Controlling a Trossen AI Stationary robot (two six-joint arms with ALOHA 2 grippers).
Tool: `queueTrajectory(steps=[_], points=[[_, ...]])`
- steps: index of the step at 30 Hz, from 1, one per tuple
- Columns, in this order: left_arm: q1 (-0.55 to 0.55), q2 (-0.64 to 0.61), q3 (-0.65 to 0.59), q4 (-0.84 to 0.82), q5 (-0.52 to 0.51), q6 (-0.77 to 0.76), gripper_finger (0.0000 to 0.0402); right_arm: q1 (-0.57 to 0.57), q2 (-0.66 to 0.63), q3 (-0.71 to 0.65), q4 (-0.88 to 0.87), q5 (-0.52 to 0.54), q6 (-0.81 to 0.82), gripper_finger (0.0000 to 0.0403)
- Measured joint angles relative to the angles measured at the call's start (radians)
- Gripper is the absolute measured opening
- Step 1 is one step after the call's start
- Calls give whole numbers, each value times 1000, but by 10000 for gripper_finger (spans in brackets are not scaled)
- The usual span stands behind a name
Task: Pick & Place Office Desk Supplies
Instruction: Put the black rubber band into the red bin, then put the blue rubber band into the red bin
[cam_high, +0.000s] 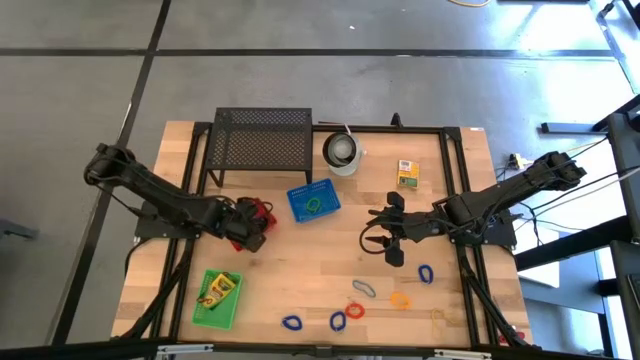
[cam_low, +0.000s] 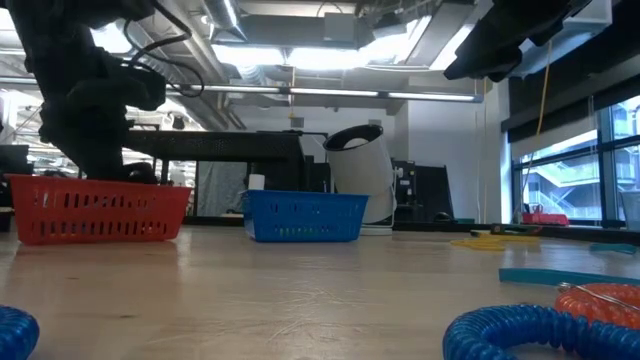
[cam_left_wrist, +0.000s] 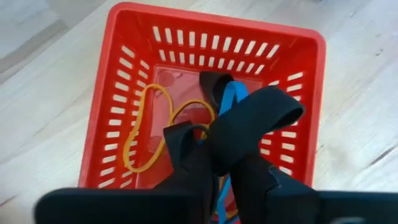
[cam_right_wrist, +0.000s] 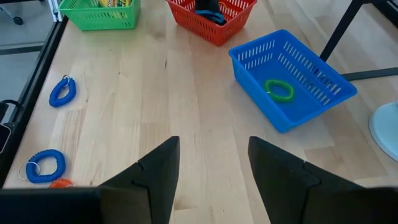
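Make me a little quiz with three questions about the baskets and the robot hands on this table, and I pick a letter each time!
1. Where is the left gripper?
A. Over the red basket
B. Over the white cup
C. Beside the green basket

2. What colour is the loop in the blue basket?
A. Orange
B. Green
C. Black

3. How is the right gripper?
A. Shut on a blue loop
B. Shut on a crayon box
C. Open with nothing in it

Answers:
1. A, the left wrist view looks straight down into the red basket, with the fingers inside its rim.
2. B, a green loop lies on the blue basket's floor.
3. C, the right wrist view shows bare table between its two spread fingers.
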Motion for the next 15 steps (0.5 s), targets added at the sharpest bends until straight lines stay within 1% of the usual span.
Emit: queueTrajectory(steps=[6, 9, 12, 15], points=[[0, 0, 2, 21, 2, 1, 104, 0, 0, 0, 0, 0, 0, 194], [0, -1, 27, -11, 53, 23, 126, 0, 0, 0, -6, -4, 0, 194], [0, -1, 66, -69, 93, 26, 136, 0, 0, 0, -8, -4, 0, 194], [0, -1, 112, -135, 102, 27, 138, 0, 0, 0, -8, -3, 0, 194]])
